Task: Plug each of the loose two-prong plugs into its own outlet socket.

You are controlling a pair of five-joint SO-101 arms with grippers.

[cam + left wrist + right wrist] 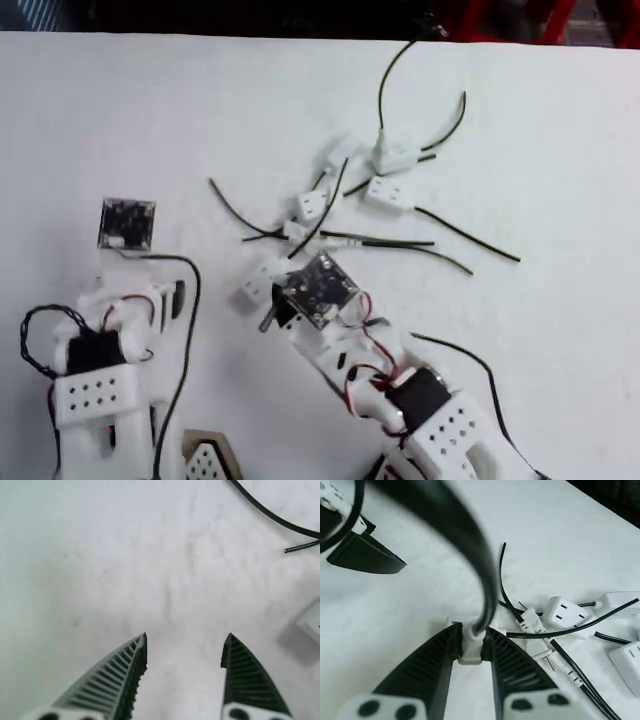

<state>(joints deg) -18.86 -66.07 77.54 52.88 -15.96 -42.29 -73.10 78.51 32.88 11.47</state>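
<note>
Right gripper (472,632): clamped on a white plug (470,652) with black cord (479,565). Left gripper (185,645): jaws apart above the white table (100,555).

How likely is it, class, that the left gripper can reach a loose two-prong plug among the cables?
Probably yes: the left gripper is open over bare table, and only a thin cable lies before the two-prong plug.

The left arm (95,370) sits drawn back, and the left gripper (187,639) points downward with its fingers spread wide. The right arm (400,385) stretches diagonally forward, the right gripper (471,631) pinched tight on a white corded piece (470,651).
</note>
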